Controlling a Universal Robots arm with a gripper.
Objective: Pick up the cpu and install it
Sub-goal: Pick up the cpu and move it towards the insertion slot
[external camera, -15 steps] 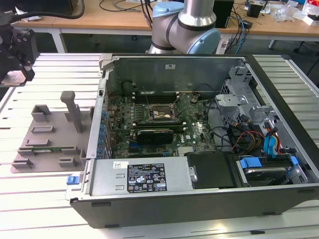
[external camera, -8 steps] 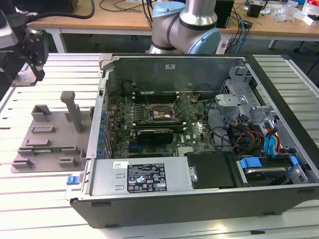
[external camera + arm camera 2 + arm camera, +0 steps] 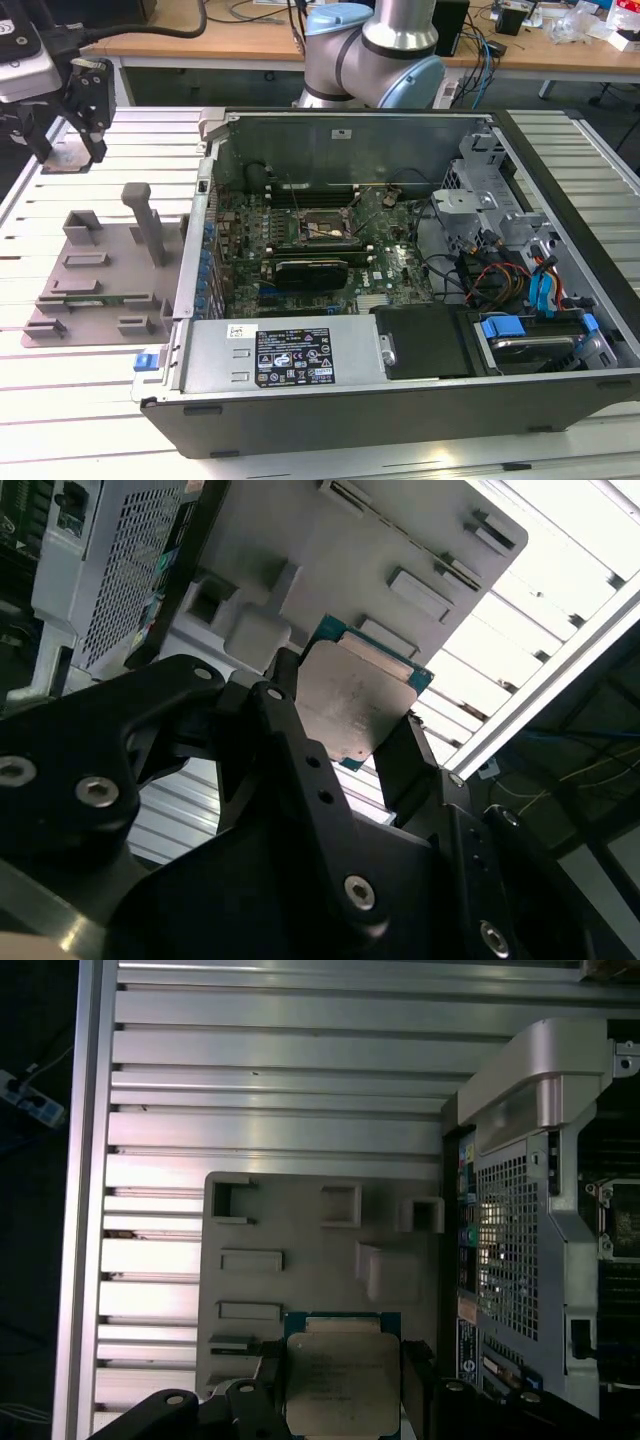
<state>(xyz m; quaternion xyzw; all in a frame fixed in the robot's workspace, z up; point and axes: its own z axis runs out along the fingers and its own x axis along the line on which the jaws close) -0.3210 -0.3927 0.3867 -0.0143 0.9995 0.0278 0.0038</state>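
My pincer (image 3: 348, 715) is clamped on the cpu (image 3: 342, 1385), a finger on each of two opposite edges, holding it in the air above the grey fixture plate (image 3: 300, 1230). I judge the pickup done. The motherboard socket (image 3: 322, 227) lies well away from the pincer, so installing remains.

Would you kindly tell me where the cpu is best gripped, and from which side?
Probably by two opposite thin edges, coming square onto its flat metal top: the cpu is a thin flat square, so only its rim offers parallel faces. The gripper holds it that way.
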